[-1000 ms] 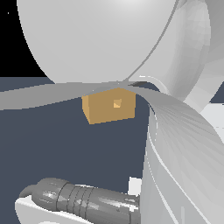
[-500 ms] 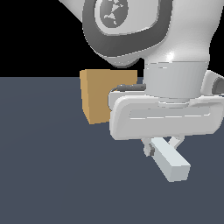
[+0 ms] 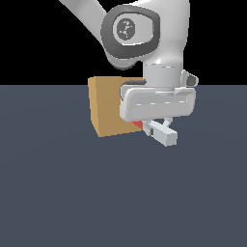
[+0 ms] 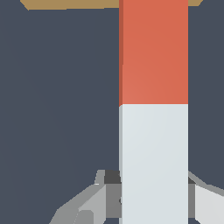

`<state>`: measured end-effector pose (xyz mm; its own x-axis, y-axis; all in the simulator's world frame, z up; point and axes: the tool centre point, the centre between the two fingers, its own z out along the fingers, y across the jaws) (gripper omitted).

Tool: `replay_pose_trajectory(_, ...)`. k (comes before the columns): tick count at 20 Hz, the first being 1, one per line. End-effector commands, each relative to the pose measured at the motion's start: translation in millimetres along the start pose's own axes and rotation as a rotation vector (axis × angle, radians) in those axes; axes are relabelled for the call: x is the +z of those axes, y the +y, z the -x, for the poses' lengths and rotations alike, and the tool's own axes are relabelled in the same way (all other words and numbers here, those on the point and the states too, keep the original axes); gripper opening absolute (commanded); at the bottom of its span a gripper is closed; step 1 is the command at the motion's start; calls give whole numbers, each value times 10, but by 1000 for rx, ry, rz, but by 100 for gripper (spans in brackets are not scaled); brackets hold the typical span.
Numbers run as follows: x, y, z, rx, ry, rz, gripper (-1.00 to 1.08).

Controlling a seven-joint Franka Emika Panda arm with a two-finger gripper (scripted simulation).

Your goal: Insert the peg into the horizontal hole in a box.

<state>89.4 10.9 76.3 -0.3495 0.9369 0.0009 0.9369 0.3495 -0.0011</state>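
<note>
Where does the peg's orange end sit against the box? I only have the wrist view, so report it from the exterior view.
Observer: In the exterior view, the peg hangs under the gripper. Its pale end is toward the camera, and its orange part shows in front of the box low down, near the box's edge on the exterior view's right.
Operator: Check the hole and tell me the offset.
Observer: The hole is hidden. The gripper's body covers that part of the box, so I cannot tell whether the tip is inside it.
</note>
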Motion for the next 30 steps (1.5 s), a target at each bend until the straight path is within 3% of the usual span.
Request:
replay_pose_trajectory(1,-29,13,-90,-19,-1,1,-100)
replay_pose_trajectory(16,-7,3,-203,-23,1,-3,-100)
replay_pose_trajectory(21,-16,-12,-473,-23,0,-1,-100)
replay_pose_trajectory(30,-34,-29,-1188,-24,-1,1,-100)
